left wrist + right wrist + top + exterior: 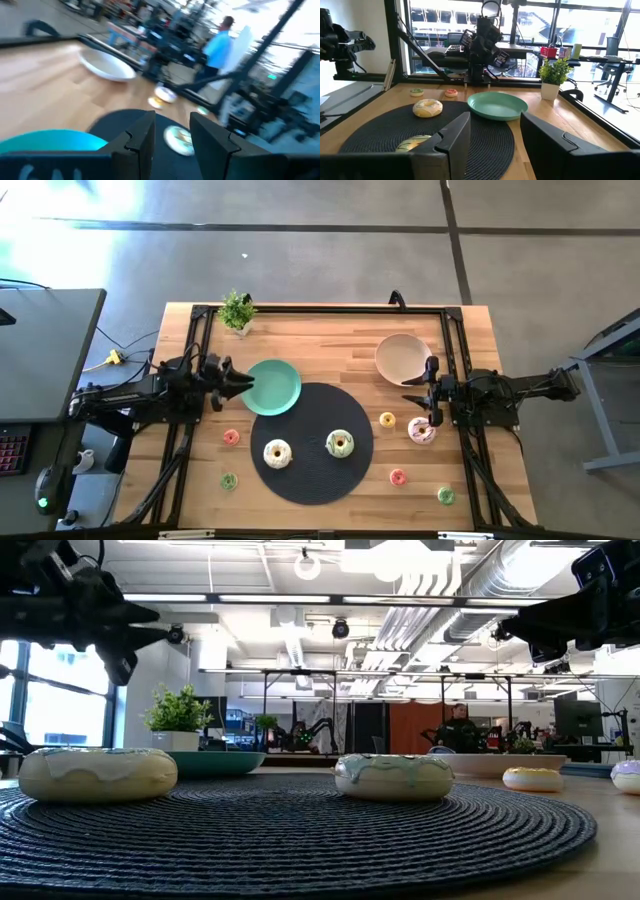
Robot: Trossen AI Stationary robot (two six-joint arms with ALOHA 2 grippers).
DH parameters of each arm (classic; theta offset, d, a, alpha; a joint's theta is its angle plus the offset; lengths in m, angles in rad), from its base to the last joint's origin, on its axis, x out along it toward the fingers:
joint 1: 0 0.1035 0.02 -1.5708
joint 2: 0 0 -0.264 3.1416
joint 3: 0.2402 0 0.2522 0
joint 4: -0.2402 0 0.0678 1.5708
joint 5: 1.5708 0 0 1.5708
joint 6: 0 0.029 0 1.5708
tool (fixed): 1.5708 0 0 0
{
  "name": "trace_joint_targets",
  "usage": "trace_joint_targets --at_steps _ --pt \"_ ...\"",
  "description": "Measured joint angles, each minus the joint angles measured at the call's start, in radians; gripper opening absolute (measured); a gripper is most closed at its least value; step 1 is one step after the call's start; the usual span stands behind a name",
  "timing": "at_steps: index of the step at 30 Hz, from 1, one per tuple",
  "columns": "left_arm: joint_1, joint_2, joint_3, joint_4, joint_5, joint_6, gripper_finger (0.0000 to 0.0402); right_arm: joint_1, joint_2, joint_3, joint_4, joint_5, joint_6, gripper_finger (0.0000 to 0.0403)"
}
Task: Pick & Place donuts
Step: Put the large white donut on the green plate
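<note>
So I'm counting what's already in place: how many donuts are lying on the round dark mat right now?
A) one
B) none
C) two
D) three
C: in the high view only the white-iced donut and the pale green-iced donut lie on the dark mat; the other donuts sit on bare wood around it.

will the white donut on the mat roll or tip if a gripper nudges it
Probably not: the white donut lies flat and squat on the ribbed mat, so it would likely slide or drag. It looks like a stiff, light toy, easy to shift.
</note>
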Motion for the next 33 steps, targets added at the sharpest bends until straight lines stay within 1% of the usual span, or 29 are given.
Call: trace_joint_targets --at_steps 3,6,12,16,18,20,22,24,27,31,33 --pt "0.0 0.009 0.013 -0.019 0.024 -0.044 0.0122 0.0 0.0 0.0 0.0 0.0 0.0 0.017" --pt "0.0 0.03 0.041 -0.026 0.004 -0.095 0.0122 0.0 0.0 0.0 0.0 0.0 0.001 0.017" --pt "0.0 0.071 0.098 -0.021 -0.064 -0.082 0.0122 0.0 0.0 0.0 0.0 0.0 0.0 0.017" --pt "0.0 0.138 0.168 -0.011 -0.083 -0.076 0.0122 0.0 0.0 0.0 0.0 0.0 0.0 0.017" --pt "0.0 0.19 0.205 -0.017 -0.114 -0.075 0.0122 0.0 0.0 0.0 0.003 0.001 -0.007 0.017" --pt "0.0 0.238 0.253 -0.018 -0.159 -0.039 0.0122 0.0 0.0 0.0 0.013 0.002 -0.008 0.017" --pt "0.0 0.29 0.303 -0.015 -0.175 -0.02 0.0122 0.0 0.0 0.0 0.03 0.001 0.008 0.017" --pt "0.0 0.35 0.356 -0.022 -0.151 -0.012 0.0122 0.0 0.0 0.0 0.031 0.001 0.045 0.017" --pt "0.0 0.465 0.428 -0.098 -0.095 -0.008 0.0122 0.0 0.0 0.0 0.058 0.014 0.061 0.017" --pt "-0.024 0.645 0.499 -0.177 -0.095 0.002 0.0122 0.0 0.0 0.0 0.075 0.087 0.009 0.017" --pt "-0.056 0.742 0.533 -0.181 -0.09 0.013 0.0122 0.0 0.0 0.0 0.087 0.172 -0.027 0.017"
